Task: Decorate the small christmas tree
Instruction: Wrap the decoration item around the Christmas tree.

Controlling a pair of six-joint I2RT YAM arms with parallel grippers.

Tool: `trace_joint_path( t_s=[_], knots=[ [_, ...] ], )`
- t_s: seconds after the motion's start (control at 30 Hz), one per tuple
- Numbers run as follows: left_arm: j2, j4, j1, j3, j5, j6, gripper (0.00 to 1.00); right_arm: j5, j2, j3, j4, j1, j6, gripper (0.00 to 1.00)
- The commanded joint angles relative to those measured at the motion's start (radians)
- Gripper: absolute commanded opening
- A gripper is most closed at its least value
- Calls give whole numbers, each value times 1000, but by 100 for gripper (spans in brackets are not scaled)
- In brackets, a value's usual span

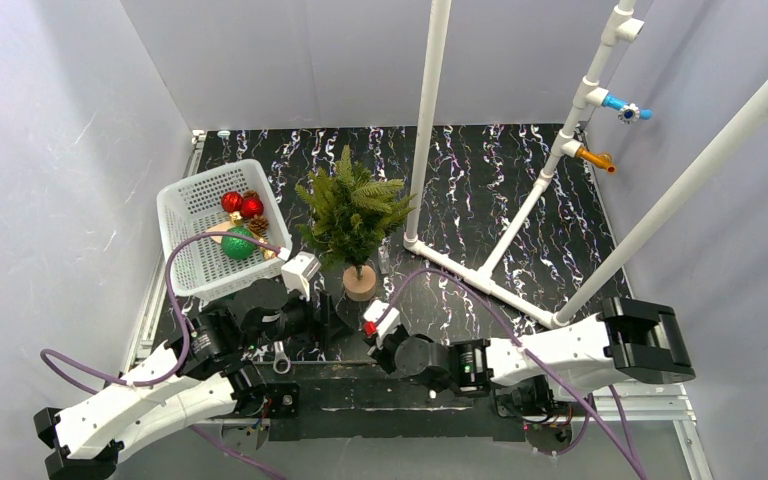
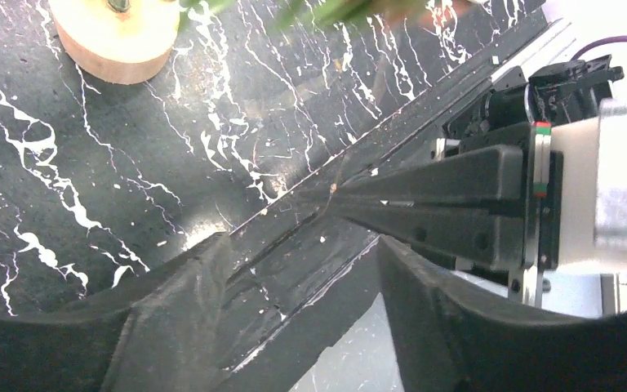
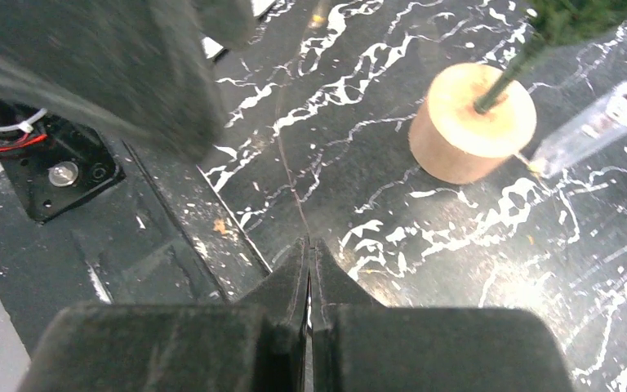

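Small christmas tree [image 1: 352, 210] upright mid-table beside basket [image 1: 205, 172]; prob. light, tippy, soft needles, so steady via wooden base [image 3: 473, 114]; left gripper [image 2: 302, 245] jaws apart, empty; right gripper [image 3: 309, 245] pinched shut on thin thread [image 3: 287, 155].

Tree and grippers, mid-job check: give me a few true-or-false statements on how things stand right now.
1. The small christmas tree stands upright on its wooden base. True.
2. The right gripper is open. False: it is shut, pinching a thin wire.
3. The left gripper is open with nothing between its fingers. True.
4. The basket is empty. False: it holds red baubles and a green bauble.
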Motion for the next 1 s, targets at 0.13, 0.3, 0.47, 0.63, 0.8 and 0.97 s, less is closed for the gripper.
trace_joint_path(
  t_s=[0.13,0.3,0.47,0.63,0.8,0.97],
  knots=[
    [-12,-27,3,54,-1,24,83,148,-215,-127,-40,3,122,1],
    [-22,-59,2,93,-16,53,98,203,-361,-126,-168,3,127,1],
    [-46,-126,2,179,-40,124,98,245,-541,-99,-333,5,120,1],
    [-94,-186,2,270,-102,233,98,271,-701,-58,-464,6,56,1],
    [-143,-232,2,331,-256,299,98,305,-780,-26,-539,5,21,1],
    [-177,-265,2,337,-376,317,98,335,-825,-58,-566,5,73,1]
  ],
)
